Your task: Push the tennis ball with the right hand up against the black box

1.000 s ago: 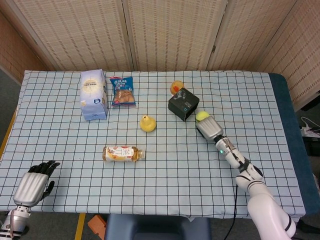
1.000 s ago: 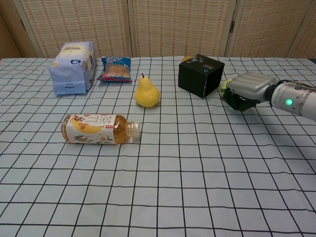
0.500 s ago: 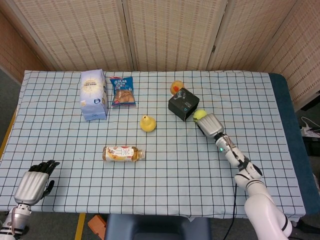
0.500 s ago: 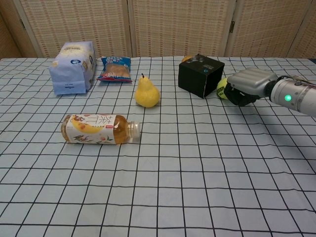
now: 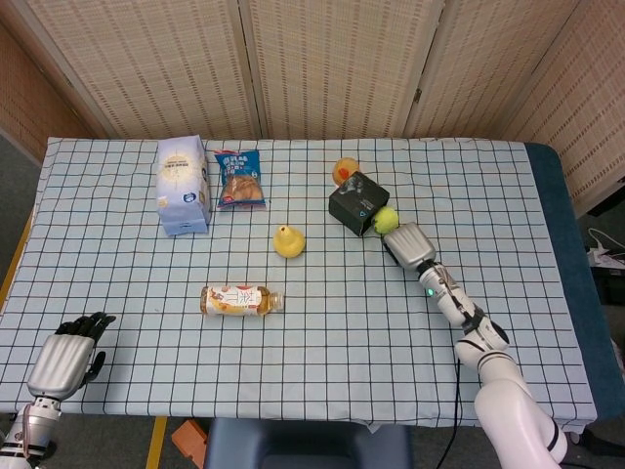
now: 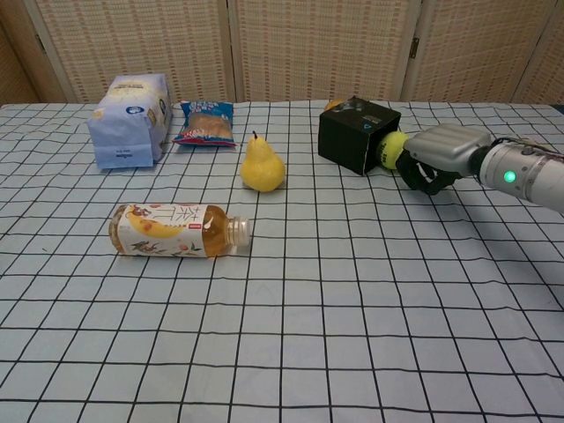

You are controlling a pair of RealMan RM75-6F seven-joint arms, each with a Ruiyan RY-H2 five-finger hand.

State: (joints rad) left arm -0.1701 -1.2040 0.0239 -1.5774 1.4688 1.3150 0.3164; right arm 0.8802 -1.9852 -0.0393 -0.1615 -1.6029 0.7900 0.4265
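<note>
We log a tea bottle (image 6: 179,231) lying full on its side, right hand (image 6: 438,156) curled against a tennis ball (image 6: 390,150) beside the black box (image 6: 357,133), grip unclear, left hand (image 5: 66,359) loosely open, holding nothing.

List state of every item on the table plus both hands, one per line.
Tennis ball: on the cloth, against the black box, right hand at it.
Black box: standing, closed.
Tea bottle: lying on its side, capped.
Pear: upright, untouched.
Snack packet: lying flat, sealed.
White bag: lying, closed.
Right hand: fingers curled beside the ball.
Left hand: idle at the table edge, holding nothing.
</note>
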